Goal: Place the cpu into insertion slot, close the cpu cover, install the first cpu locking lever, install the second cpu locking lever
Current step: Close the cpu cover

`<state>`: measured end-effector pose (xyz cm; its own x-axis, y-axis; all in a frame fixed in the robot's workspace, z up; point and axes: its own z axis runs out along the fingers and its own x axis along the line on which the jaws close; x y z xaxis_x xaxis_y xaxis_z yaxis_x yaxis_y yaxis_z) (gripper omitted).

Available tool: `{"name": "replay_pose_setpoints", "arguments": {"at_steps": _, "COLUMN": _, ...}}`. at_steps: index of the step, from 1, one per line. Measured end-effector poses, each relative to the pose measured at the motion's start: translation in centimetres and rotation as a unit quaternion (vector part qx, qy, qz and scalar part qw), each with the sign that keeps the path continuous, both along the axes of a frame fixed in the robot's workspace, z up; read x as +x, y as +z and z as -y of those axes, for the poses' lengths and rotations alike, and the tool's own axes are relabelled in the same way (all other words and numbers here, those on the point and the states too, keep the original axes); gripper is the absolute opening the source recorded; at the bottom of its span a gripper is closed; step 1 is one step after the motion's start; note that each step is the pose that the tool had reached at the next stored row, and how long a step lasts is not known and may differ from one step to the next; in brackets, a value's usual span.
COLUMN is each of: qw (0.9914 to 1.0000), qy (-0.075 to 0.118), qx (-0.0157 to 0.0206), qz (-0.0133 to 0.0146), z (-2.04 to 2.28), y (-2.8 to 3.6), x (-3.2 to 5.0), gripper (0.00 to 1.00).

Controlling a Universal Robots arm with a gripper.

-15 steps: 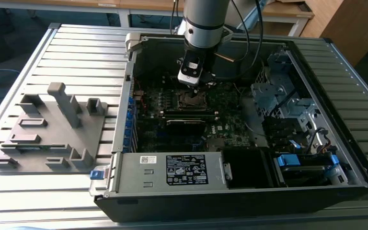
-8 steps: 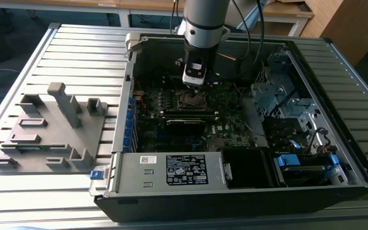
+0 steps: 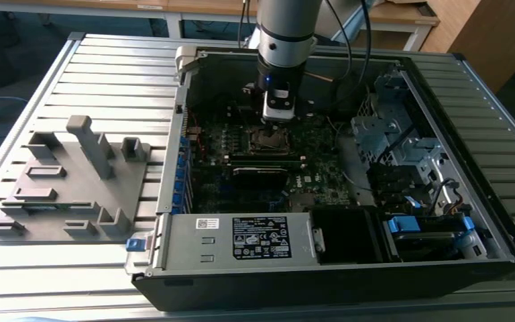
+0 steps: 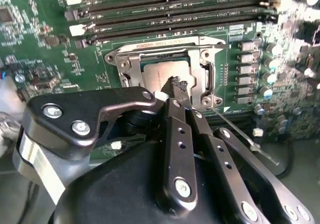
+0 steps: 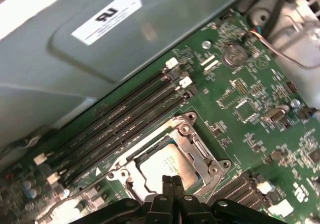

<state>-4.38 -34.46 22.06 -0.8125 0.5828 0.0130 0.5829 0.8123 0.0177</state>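
While the gripper hangs low inside the open computer case, its 2 fingers are pressed flat together with nothing between them. In both wrist views the tips sit right above the cpu; I cannot tell whether they touch it.

The cpu lies flat in the socket, its dull silver top facing up. The cover looks folded down around it, the chip showing through the window. 1 thin wire lever stands free beside the socket and appears unlatched.

In the exterior view the socket is at 12 o'clock from the grey power supply box. The metal drive cage is at 3 o'clock of it, and a grey plastic fixture lies at 9 o'clock, out on the slatted table. The long black memory slots run just beside the socket on the green board.

The chip is probably light, stiff and smooth, and likely fragile underneath, so the 2 opposite edges are the safe hold. The cover looks like thin, springy sheet metal, best pressed on its frame, not through the window. The lever seems stiff spring wire, easy to slip off, so I would take it near its free end.
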Motion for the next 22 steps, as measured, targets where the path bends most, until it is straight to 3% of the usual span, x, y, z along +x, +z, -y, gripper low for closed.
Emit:
{"name": "replay_pose_setpoints", "arguments": {"at_steps": 6, "qw": 0.99899, "qy": 0.045, "qx": 0.0008, "qz": 0.0001, "z": 0.0, "y": 0.0, "x": 0.0, "gripper": 0.1}}
{"name": "replay_pose_setpoints", "arguments": {"at_steps": 22, "qw": 0.99878, "qy": 0.049, "qx": 0.0008, "qz": 0.0, "z": 0.0, "y": 0.0, "x": 0.0, "gripper": 0.1}}
